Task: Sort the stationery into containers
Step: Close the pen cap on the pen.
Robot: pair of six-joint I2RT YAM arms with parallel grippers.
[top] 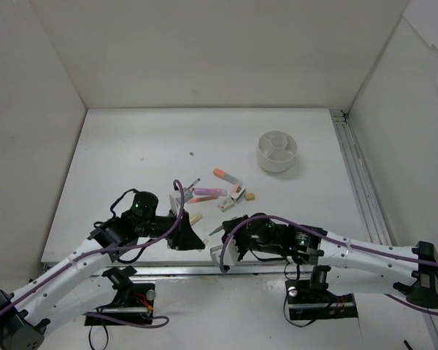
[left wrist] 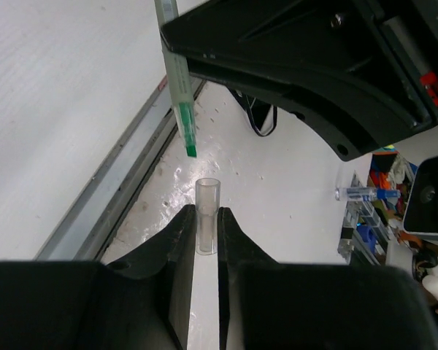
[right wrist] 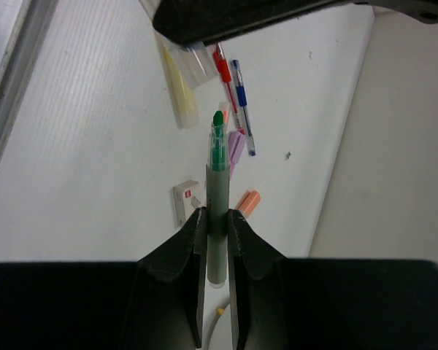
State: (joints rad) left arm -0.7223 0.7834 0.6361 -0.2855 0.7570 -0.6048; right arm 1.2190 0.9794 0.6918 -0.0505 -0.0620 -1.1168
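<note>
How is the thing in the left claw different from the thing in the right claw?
The cap in the left gripper is short, clear and hollow; the marker in the right gripper is long and grey-green, with a green tip. Both are pinched in shut grippers.

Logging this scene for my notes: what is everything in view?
dish: one, white, divided, far right on the table
green marker: one, uncapped, in the right tool
cap: one, clear, in the left tool
orange marker, pink marker, yellow marker: one each, loose, mid-table
red pen, blue pen: one each, same cluster
white block, tan block: one each, same cluster
left tool, right tool: black, both shut, tips facing, near edge
</note>
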